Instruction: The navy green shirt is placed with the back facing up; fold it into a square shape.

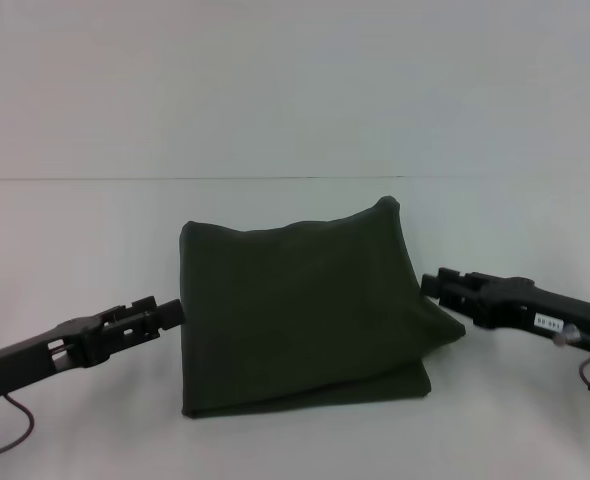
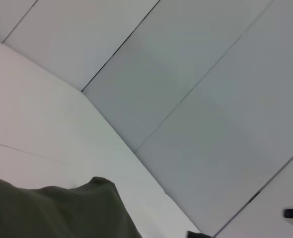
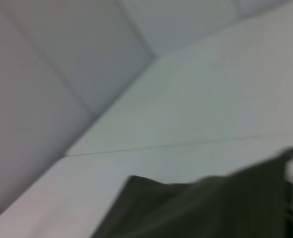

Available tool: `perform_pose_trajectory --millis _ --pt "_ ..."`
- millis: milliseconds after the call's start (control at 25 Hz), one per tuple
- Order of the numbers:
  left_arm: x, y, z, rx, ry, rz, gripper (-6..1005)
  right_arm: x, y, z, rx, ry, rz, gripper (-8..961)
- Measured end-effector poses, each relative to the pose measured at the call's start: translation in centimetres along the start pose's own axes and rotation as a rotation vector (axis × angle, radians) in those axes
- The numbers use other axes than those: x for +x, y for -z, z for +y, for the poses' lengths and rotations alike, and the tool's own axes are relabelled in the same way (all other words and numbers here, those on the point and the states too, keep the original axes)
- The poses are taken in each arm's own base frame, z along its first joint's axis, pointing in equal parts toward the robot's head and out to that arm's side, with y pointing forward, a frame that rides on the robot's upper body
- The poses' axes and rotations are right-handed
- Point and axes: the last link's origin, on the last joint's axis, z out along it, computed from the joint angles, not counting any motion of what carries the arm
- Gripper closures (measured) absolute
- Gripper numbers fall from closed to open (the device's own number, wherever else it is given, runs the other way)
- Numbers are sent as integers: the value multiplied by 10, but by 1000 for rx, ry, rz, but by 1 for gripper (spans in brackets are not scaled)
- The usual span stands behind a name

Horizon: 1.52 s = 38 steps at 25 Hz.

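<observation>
Our left gripper is raised above the white table, its tip near the left edge of the navy green shirt; we cannot tell how it is set. Our right gripper meets the shirt's right edge, and there too we cannot tell. The shirt lies between the two, folded into a rough rectangle of stacked layers, its far right corner peaked up and a lower layer showing along the near edge.
</observation>
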Motion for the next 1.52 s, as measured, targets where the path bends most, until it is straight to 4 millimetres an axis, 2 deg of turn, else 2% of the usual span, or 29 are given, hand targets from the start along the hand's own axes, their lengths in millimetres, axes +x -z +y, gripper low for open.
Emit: perform_pose_trajectory --millis 160,320,440,600,840,1200,1520 --pt "13 0 -1 -9 -17 -67 79 5 15 22 -156 194 -19 451" --pt "20 2 -3 -3 -108 -144 79 13 23 29 -206 316 -36 437" --pt "16 4 -2 -20 -249 -233 79 23 24 31 -208 377 -39 426" --pt "0 5 -8 18 -397 -262 79 42 22 34 -213 423 -25 255" --pt "-25 7 -27 167 -471 -254 79 69 17 31 -164 432 29 11" --pt "-45 9 -26 169 -454 -268 79 76 15 26 -124 449 47 10" --pt "-51 13 -23 161 -454 -254 79 75 16 22 -100 451 46 11"
